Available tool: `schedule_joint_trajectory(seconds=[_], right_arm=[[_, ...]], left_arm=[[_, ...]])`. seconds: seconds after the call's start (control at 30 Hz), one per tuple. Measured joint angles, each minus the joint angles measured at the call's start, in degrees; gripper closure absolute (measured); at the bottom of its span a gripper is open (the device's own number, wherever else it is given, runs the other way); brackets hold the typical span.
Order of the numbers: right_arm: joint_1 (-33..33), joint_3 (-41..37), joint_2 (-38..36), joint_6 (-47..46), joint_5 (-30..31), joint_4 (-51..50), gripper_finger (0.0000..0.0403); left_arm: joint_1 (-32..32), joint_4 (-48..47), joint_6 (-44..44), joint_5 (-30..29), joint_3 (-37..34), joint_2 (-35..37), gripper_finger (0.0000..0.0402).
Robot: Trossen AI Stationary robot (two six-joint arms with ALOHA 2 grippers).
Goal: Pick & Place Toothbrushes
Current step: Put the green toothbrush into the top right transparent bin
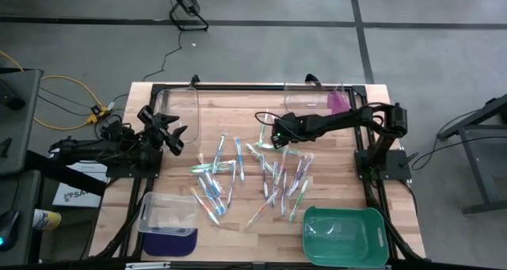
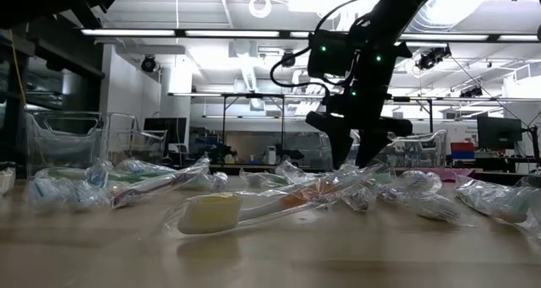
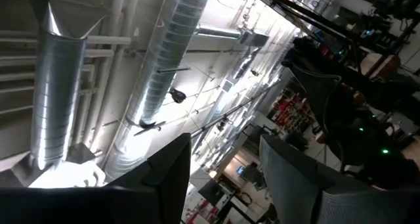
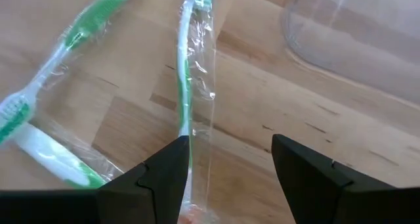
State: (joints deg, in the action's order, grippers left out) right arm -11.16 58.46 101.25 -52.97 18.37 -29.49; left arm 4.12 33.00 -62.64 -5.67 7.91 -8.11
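Observation:
Several toothbrushes (image 1: 238, 175) in clear wrappers lie scattered on the middle of the wooden table (image 1: 348, 143). My right gripper (image 1: 264, 141) stands open low over the far end of the pile, pointing steeply down. In the right wrist view a green toothbrush (image 4: 186, 86) runs along the inner edge of one finger (image 4: 164, 178), and another green one (image 4: 65, 46) lies beside it. My left gripper (image 1: 171, 135) waits open at the table's left side, tipped upward (image 3: 226, 184), with nothing between its fingers. My right gripper comes at the green toothbrush's wrapped handle (image 4: 190, 152) from above, slanting down, with its fingers lying roughly along the brush. The brush lies flat on the table. Whether the finger touches the wrapper, I cannot tell.
Two clear bins stand at the far edge, one at the left (image 1: 178, 104) and one at the right (image 1: 313, 100) with something pink in it. A clear bin on a purple lid (image 1: 168, 214) sits near left. A green tray (image 1: 344, 234) sits near right.

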Motion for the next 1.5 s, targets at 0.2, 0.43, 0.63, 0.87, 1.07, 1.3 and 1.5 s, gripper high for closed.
schedule_joint_trajectory(seconds=[0.2, 0.43, 0.63, 0.87, 1.07, 1.3, 1.5], right_arm=[[0.05, 0.0, 0.0, 3.68, -1.27, 2.94, 0.0192], [0.31, -0.01, 0.41, 5.27, -2.2, 3.16, 0.0192], [0.57, -1.3, 0.44, 6.15, -2.17, 4.91, 0.0192], [0.74, -2.71, 0.44, 6.32, -2.68, 5.14, 0.0192], [0.91, -2.8, 0.44, 6.31, -2.21, 5.37, 0.0231], [1.05, -2.8, 0.44, 6.32, -2.43, 5.42, 0.032], [1.05, -2.8, 0.44, 7.91, -3.5, 6.56, 0.0384]], left_arm=[[0.0, -0.04, 2.02, 0.0, 0.0, 0.01, 0.0224], [0.0, -0.47, 3.37, 0.02, 0.01, 0.01, 0.0224], [0.0, -1.94, 4.69, -0.4, -0.01, -0.01, 0.0224], [0.0, -3.17, 5.63, -0.44, -0.01, 0.01, 0.0224], [0.0, -3.57, 6.19, -0.57, -0.01, 0.0, 0.0224], [0.0, -4.63, 6.75, -0.57, -0.01, 0.01, 0.0224], [0.0, -4.92, 8.23, -0.57, -0.01, -0.01, 0.0224]])
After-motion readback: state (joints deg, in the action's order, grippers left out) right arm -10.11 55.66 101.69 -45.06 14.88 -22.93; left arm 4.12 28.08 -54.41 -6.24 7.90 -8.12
